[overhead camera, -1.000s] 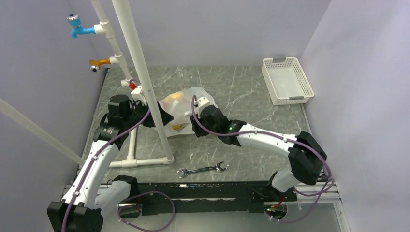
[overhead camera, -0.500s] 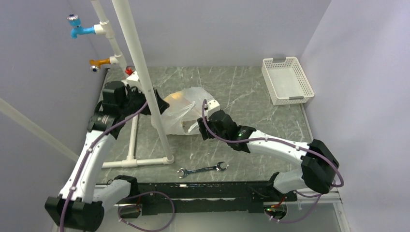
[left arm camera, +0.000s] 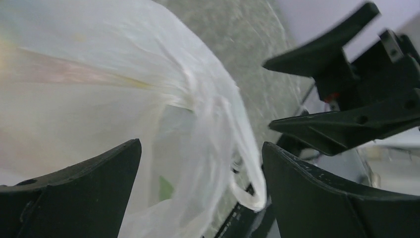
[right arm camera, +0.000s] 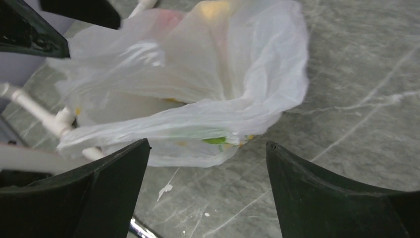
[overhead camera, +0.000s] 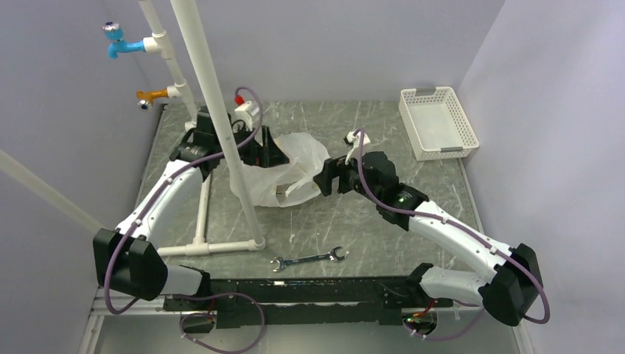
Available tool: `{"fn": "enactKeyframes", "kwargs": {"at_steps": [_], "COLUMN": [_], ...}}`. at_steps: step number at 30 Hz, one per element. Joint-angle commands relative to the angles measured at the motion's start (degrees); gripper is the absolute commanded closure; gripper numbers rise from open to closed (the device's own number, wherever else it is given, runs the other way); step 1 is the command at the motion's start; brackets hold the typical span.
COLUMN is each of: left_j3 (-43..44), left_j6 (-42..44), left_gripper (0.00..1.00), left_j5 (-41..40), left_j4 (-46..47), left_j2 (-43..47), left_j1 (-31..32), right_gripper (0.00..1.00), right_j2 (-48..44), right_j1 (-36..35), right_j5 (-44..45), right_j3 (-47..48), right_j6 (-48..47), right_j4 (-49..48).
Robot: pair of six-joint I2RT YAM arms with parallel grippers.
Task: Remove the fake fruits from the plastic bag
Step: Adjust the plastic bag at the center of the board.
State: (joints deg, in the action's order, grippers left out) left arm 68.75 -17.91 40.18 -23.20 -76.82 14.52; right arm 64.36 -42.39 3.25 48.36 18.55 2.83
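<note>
The plastic bag [overhead camera: 284, 171] lies crumpled on the marble table, translucent white with small green and yellow prints. The fake fruits show only as faint yellow [right arm camera: 218, 7] and pink [right arm camera: 171, 22] patches through the film. My left gripper [overhead camera: 276, 151] is at the bag's far left side, open wide. In the left wrist view [left arm camera: 200, 146] loose folds of the plastic bag [left arm camera: 148, 99] hang between its spread fingers. My right gripper [overhead camera: 326, 179] is just right of the bag and open. In the right wrist view [right arm camera: 208, 144] only bare table lies between its fingers, and the plastic bag [right arm camera: 198, 74] is just ahead.
A white PVC pipe frame [overhead camera: 221, 125] stands left of the bag, with a blue tap [overhead camera: 121, 46] and an orange tap [overhead camera: 151, 94] on it. A wrench [overhead camera: 308, 259] lies near the front edge. A white lattice basket [overhead camera: 438, 122] sits at the back right.
My right gripper has opened and drawn back to the right, off the bag. The left arm has swung round behind the pole to the bag's far left. The bag has slumped flatter.
</note>
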Motion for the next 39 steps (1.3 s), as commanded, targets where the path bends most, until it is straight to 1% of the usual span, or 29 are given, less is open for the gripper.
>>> {"fn": "enactKeyframes", "kwargs": {"at_steps": [1, 3, 6, 8, 10, 12, 14, 17, 20, 22, 23, 24, 27, 30, 31, 33, 35, 36, 37, 39], "left_j3": [-0.77, -2.88, -5.49, -7.92, -11.01, -12.84, -14.45, -16.58, -17.37, -17.79, -17.96, -18.35, -20.19, -18.84, -17.72, -15.53, -13.64, -12.93, -12.44, -11.69], "left_j6": [-0.7, 1.41, 3.68, 2.96, 1.42, 0.65, 0.35, -0.08, -0.08, -0.22, -0.41, -0.81, -2.12, -1.52, -0.82, 1.08, 2.19, 2.15, 1.96, 0.97], "left_gripper": [0.04, 0.08, 0.11, 0.12, 0.13, 0.15, 0.16, 0.15, 0.16, 0.16, 0.16, 0.16, 0.13, 0.09, 0.08, 0.07, 0.06, 0.05, 0.04, 0.01], "left_j5": [8.75, 8.05, 6.7, 8.91, 11.22, 11.07, 10.16, 8.8, 6.62, 5.06, 3.73, 1.93, -3.66, -7.28, -8.21, -11.17, -14.28, -15.51, -15.81, -14.06], "left_j4": [3.09, 0.63, -3.61, -2.98, -1.49, -1.73, -2.35, -2.5, -3.78, -4.2, -4.22, -4.09, -1.95, -2.03, -2.66, -4.53, -5.51, -5.54, -5.15, -3.15], "left_j2": [0.78, 2.72, 6.76, 9.82, 12.34, 14.34, 17.04, 20.19, 21.57, 22.32, 23.04, 23.91, 26.35, 25.73, 24.9, 22.87, 21.45, 20.97, 20.55, 19.61], "left_j1": [3.65, 3.51, 3.16, 3.14, 3.14, 3.14, 3.14, 3.14, 3.14, 3.14, 3.13, 3.13, 3.07, 3.05, 3.05, 3.05, 2.97, 2.78, 2.46, 1.95], "right_gripper": [0.06, 0.04, 0.04, 0.04, 0.04, 0.04, 0.04, 0.05, 0.11, 0.15, 0.19, 0.25, 0.33, 0.46, 0.54, 0.77, 0.96, 1.0, 1.0, 1.0], "right_j2": [-1.83, -1.51, 1.45, 2.46, 2.54, 3.22, 5.48, 9.37, 12.23, 12.94, 13.01, 12.8, 10.91, 9.35, 9.19, 9.36, 8.85, 8.23, 7.56, 5.91], "right_j1": [0.25, 0.26, -0.01, -0.37, -0.55, -0.95, -3.09, -5.7, -7.42, -8.1, -8.32, -8.53, -8.6, -8.63, -8.49, -8.32, -8.1, -7.95, -7.59, -6.85], "right_j5": [-14.58, -18.27, -24.82, -27.03, -27.61, -29.01, -27.1, -21.88, -17.81, -14.75, -12.35, -9.37, -2.57, 4.02, 6.09, 10.38, 15.41, 17.01, 17.47, 15.57], "right_j3": [0.25, -0.07, 2.23, 1.18, -1.11, -2.0, -0.65, 2.0, 4.54, 4.53, 4.05, 3.4, -0.34, -3.63, -4.12, -4.51, -5.52, -6.39, -7.96, -10.54], "right_j6": [-7.99, -14.39, -20.13, -21.97, -22.64, -23.77, -25.95, -29.27, -31.38, -31.76, -31.33, -30.56, -28.18, -25.98, -25.3, -22.34, -18.24, -15.41, -13.09, -9.51], "right_j4": [-5.84, -8.21, -6.41, -8.24, -13.38, -16.53, -16.01, -14.26, -11.81, -12.06, -12.7, -14.19, -19.02, -22.34, -22.5, -22.28, -22.25, -22.53, -23.03, -24.19]}}
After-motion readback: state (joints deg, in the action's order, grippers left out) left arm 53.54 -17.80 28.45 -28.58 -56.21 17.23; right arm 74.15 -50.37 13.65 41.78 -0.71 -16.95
